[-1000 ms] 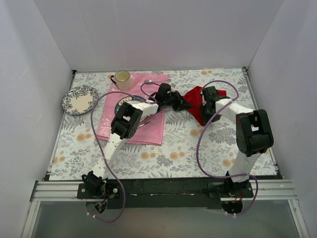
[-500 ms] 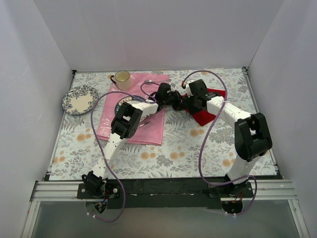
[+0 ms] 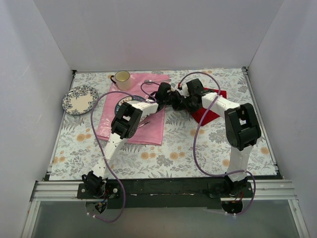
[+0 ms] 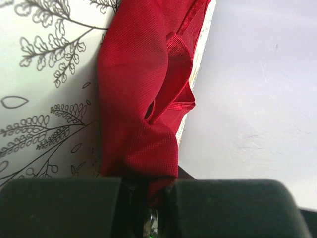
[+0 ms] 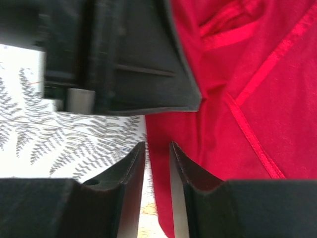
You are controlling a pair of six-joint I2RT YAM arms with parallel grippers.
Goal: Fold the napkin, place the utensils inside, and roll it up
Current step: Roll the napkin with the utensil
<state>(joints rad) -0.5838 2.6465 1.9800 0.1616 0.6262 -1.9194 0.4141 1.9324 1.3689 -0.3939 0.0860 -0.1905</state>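
At upper centre, the left gripper (image 4: 148, 188) clamps a corner of the napkin (image 3: 208, 113); the right gripper (image 5: 156, 166) has swung in beside it, jaws narrowed over the hem, grip impossible to tell, so folding looks just begun

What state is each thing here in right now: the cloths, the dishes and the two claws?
napkin: bunched up, not rolled, one end pinched.
left gripper: shut on the napkin.
right gripper: fingers slightly apart, napkin's edge between them.
pink cloth: spread flat.
mug: upright.
plate: lying flat, nothing on it.
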